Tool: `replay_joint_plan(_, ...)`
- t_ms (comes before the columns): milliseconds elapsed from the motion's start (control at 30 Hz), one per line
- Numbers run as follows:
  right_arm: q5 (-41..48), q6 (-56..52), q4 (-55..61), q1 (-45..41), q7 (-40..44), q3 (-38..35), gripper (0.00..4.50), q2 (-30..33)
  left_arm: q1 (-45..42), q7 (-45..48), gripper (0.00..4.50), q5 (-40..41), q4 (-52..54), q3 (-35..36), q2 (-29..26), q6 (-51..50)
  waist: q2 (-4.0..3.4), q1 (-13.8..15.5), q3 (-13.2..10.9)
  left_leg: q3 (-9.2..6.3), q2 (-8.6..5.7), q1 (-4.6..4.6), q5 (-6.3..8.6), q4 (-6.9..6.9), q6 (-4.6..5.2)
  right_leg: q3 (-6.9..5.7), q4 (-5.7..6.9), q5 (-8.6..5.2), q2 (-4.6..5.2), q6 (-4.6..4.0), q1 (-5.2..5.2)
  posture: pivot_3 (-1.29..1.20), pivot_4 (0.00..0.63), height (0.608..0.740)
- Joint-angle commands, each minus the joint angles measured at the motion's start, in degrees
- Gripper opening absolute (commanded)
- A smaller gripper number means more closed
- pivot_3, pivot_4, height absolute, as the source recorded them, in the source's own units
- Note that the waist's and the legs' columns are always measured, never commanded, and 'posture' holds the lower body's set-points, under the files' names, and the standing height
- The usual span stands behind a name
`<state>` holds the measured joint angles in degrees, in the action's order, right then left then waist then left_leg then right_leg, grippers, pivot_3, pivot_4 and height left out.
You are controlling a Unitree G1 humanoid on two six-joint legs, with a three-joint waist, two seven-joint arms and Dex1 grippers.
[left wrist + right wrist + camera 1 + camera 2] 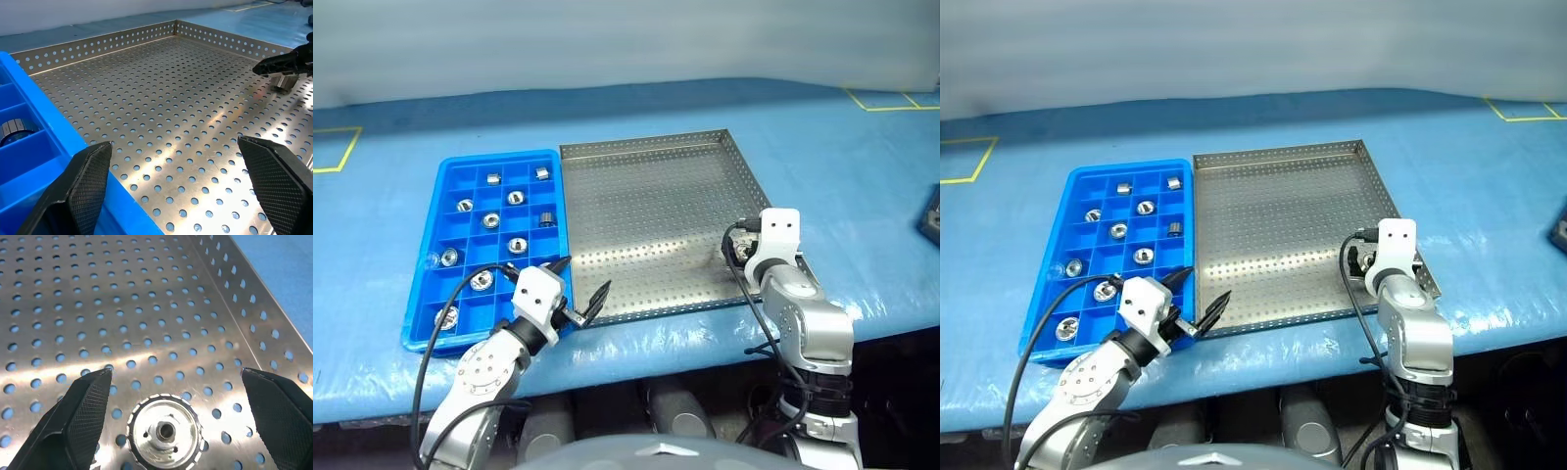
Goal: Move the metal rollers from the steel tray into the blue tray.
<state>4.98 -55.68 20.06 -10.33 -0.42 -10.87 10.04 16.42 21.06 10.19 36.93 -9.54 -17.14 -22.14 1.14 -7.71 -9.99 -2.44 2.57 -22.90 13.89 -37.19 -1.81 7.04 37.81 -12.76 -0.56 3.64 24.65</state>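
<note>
The steel tray lies mid-table with the blue tray against its left side. Several metal rollers sit in separate compartments of the blue tray. One roller lies flat, hole up, on the steel tray's perforated floor near its front right corner. My right gripper hangs open just above it, a finger on each side, not touching. In the left wrist view the same roller shows under a right finger. My left gripper is open and empty over the seam between the trays, near their front edge.
Both trays rest on a blue table cover with yellow tape marks at the back corners. A dark object sits at the far right edge. The table's front edge runs just below the trays.
</note>
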Motion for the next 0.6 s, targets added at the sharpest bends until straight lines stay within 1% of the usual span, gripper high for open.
replay_joint_plan(33, 0.68, -0.87, 2.41, 0.54, 0.06, -1.15, 4.45, -0.32, -0.51, 0.5, 4.5, 0.84, 0.8, -0.05, -0.19, 0.2, 0.0, -0.15, 0.0, 0.01, 0.0, 0.0, 0.0, 0.0, 0.0, 0.0, 0.0, 0.0, 0.0, 0.0, 0.0, -0.1, 0.15, 0.74)
replay_joint_plan(133, 1.8, -1.63, 1.44, 0.98, 0.69, -1.68, 4.45, -1.44, -0.84, 0.66, 4.5, 0.83, 0.61, -0.03, -0.14, 0.13, 0.0, -0.26, 0.0, 0.02, 0.0, 0.01, 0.0, 0.0, 0.0, 0.02, 0.0, 0.0, 0.0, 0.0, 0.0, -0.1, 0.15, 0.74)
replay_joint_plan(233, 2.43, -2.09, 0.53, 1.39, 1.02, -1.81, 3.87, -2.28, -1.08, 0.66, 4.5, 0.86, 0.51, 0.04, -0.12, 0.03, 0.01, -0.34, 0.01, 0.01, 0.0, 0.0, 0.0, 0.01, 0.0, 0.01, -0.01, 0.0, 0.0, 0.0, 0.0, -0.09, 0.15, 0.74)
replay_joint_plan(433, 3.29, -3.44, 0.89, 1.28, 1.56, -1.53, 1.91, -2.36, -0.89, 0.32, 4.5, 0.77, 0.82, 0.26, -0.13, -0.29, 0.02, 0.01, 0.02, -0.01, 0.0, 0.0, 0.0, 0.01, 0.0, 0.0, -0.02, 0.0, 0.0, 0.0, -0.02, -0.08, 0.15, 0.74)
replay_joint_plan(467, 3.72, -4.74, 1.35, 0.75, 1.58, -1.63, 1.7, -2.77, -0.84, 0.27, 4.5, 0.75, 0.89, 0.31, -0.13, -0.34, 0.02, 0.03, 0.02, -0.01, 0.0, 0.0, 0.0, 0.01, 0.0, -0.01, -0.02, 0.0, 0.0, 0.0, -0.02, -0.07, 0.15, 0.74)
replay_joint_plan(500, 4.19, -6.18, 1.89, 0.1, 1.59, -1.65, 1.71, -3.26, -0.76, 0.22, 4.5, 0.75, 0.98, 0.37, -0.14, -0.39, 0.02, 0.06, 0.02, -0.01, 0.0, 0.01, 0.0, 0.01, 0.0, 0.0, -0.01, 0.0, 0.0, 0.0, -0.02, -0.07, 0.15, 0.74)
replay_joint_plan(600, 6.05, -8.91, 5.13, -3.17, 3.99, 3.01, 1.71, -3.68, -0.27, -0.08, 4.5, 0.69, 1.37, 0.77, -0.12, -0.31, 0.02, -0.12, 0.02, 0.01, 0.01, 0.06, 0.0, 0.01, 0.0, 0.01, 0.01, 0.0, -0.01, 0.0, -0.04, -0.05, 0.15, 0.74)
